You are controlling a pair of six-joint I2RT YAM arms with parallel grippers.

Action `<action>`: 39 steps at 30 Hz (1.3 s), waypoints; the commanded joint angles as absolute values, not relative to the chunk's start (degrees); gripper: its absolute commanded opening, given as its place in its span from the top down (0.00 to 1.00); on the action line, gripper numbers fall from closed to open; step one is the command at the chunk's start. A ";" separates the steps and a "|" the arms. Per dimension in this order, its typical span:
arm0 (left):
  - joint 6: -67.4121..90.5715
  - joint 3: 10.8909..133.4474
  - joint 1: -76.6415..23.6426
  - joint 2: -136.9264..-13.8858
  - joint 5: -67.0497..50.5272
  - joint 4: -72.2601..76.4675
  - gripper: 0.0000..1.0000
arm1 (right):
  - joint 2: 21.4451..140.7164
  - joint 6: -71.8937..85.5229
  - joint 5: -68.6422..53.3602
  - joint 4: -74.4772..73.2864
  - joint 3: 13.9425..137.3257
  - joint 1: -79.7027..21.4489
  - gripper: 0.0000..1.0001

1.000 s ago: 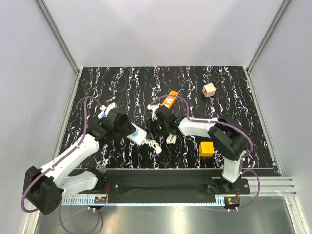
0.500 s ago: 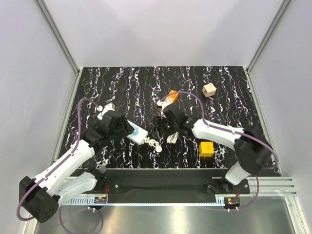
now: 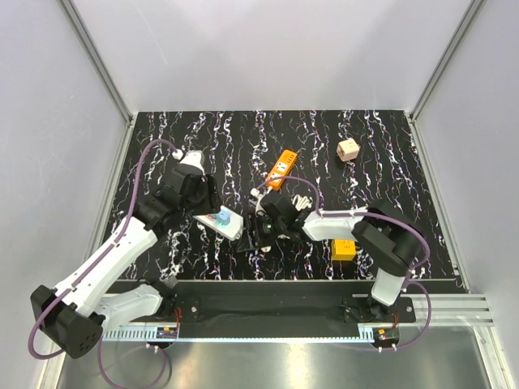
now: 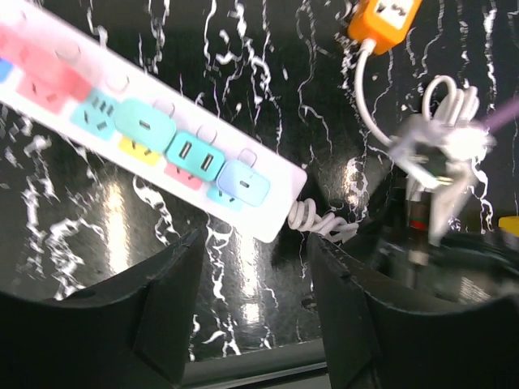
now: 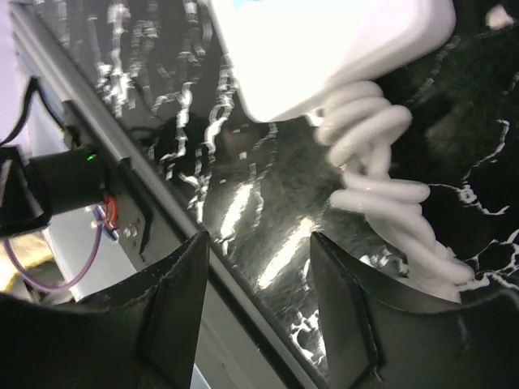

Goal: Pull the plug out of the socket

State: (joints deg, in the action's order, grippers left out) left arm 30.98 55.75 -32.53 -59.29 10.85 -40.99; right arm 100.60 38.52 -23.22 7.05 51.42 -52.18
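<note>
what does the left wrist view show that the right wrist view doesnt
Only the left wrist view shows the socket's row of coloured outlets and the orange power strip. Only the right wrist view shows a metal rail at the near edge and a green light. Both show the socket's white end, its coiled cord and the black marbled table.
</note>
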 commanded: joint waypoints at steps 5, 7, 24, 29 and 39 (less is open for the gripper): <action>25.31 58.19 -32.52 -57.92 9.93 -42.19 0.41 | 105.99 36.92 -11.87 4.58 56.95 -51.42 0.40; 25.75 57.57 -32.52 -58.01 9.58 -42.01 0.41 | 106.26 35.95 -10.99 3.78 57.39 -50.10 0.40; 22.06 61.17 -32.43 -65.04 4.57 -40.25 0.40 | 108.20 19.43 -13.70 -9.05 64.69 -37.53 0.33; 23.38 60.13 -32.43 -62.94 6.32 -38.94 0.41 | 105.83 21.18 -17.40 -8.97 62.85 -37.44 0.32; 32.86 52.21 -23.21 -51.35 9.58 -38.06 0.37 | 100.82 19.43 -22.30 -10.28 58.27 -32.70 0.24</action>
